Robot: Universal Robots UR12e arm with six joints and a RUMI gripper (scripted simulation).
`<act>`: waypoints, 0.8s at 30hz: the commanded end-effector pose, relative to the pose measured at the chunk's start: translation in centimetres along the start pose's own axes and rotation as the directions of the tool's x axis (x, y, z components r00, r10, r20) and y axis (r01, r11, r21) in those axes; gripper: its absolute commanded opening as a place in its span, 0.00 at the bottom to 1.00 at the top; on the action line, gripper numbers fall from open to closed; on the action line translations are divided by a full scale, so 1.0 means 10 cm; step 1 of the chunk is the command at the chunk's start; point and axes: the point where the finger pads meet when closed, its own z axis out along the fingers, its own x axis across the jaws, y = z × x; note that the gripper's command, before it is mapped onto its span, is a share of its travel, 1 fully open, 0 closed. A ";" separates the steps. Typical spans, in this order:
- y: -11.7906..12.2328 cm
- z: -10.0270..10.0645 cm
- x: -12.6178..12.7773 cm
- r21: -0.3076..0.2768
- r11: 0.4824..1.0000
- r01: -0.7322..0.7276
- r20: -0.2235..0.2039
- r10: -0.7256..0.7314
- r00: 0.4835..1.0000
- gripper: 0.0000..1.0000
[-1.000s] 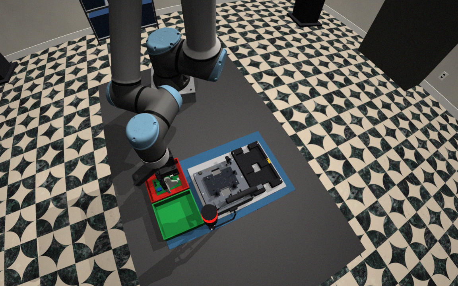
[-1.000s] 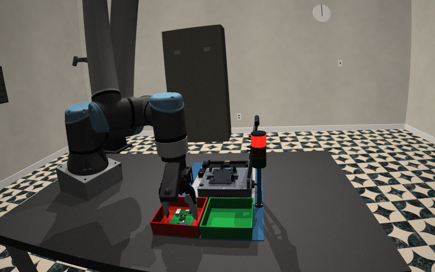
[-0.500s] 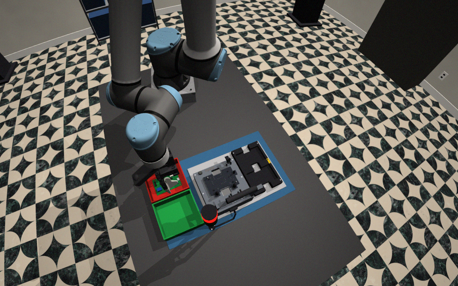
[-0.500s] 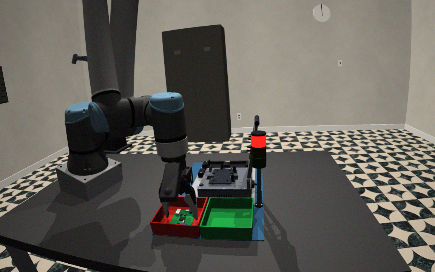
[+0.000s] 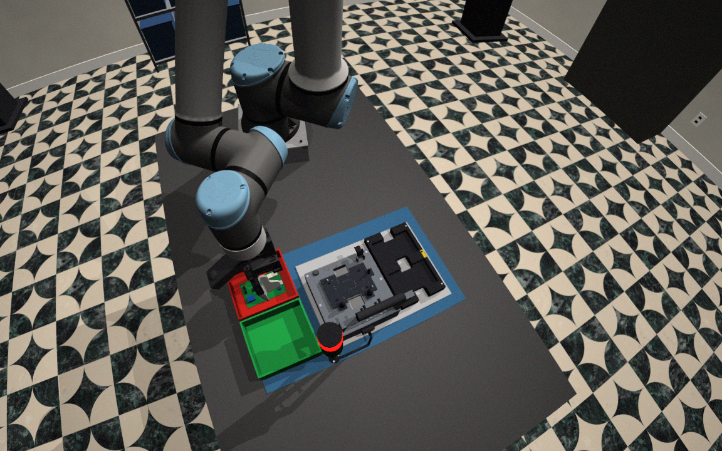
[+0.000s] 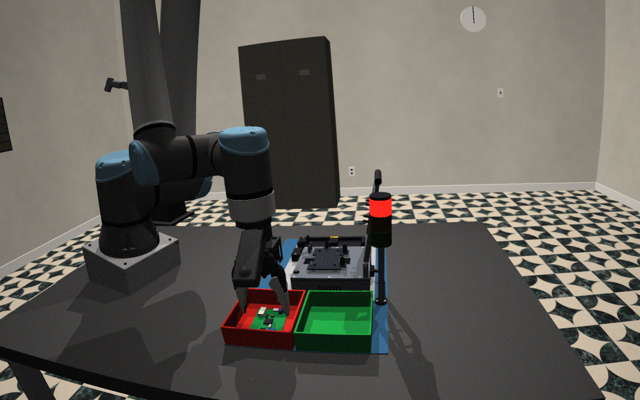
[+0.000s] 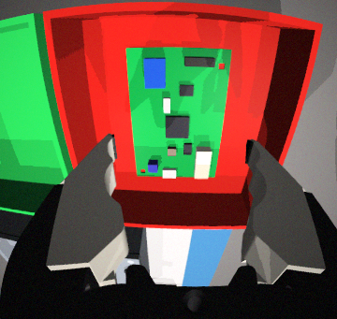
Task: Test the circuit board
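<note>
The green circuit board [image 6: 273, 318] [image 7: 156, 127] lies component side up on the floor of the red bin [image 6: 258, 339]. My gripper [image 6: 266, 312] [image 7: 181, 137] is open, its fingertips down inside the bin, one on each side of the board, with gaps to its edges in the wrist view. The board's white connector [image 7: 203, 163] is at its end nearer my palm. The signal light [image 5: 329, 343] [image 6: 380, 208] glows red. The tester [image 5: 346, 285] [image 6: 329, 258] holds no board. Its lid [image 5: 386, 307] stands open, upright in the exterior view.
The green bin [image 5: 279, 339] [image 6: 334, 323] [image 7: 21, 123] stands beside the red bin and holds nothing. The black tray [image 5: 394, 280] lies beyond the tester with no board in it. The light's pole [image 6: 381, 278] stands near the green bin's corner. The bin walls rise around my fingertips.
</note>
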 end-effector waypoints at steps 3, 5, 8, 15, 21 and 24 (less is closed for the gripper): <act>-0.05 -0.44 -0.04 0.004 1.000 -0.001 0.005 0.001 1.000 0.59; -0.05 -0.57 -0.04 0.004 1.000 -0.001 0.005 0.001 1.000 0.59; -0.05 -0.63 -0.04 0.004 1.000 -0.001 0.005 0.001 1.000 0.59; -0.05 -1.03 -0.03 0.004 1.000 -0.001 0.005 0.001 1.000 0.59; -0.05 -1.22 -0.03 0.004 1.000 -0.001 0.005 0.001 1.000 0.59; -0.05 -1.24 -0.03 0.004 1.000 -0.001 0.005 0.001 1.000 0.59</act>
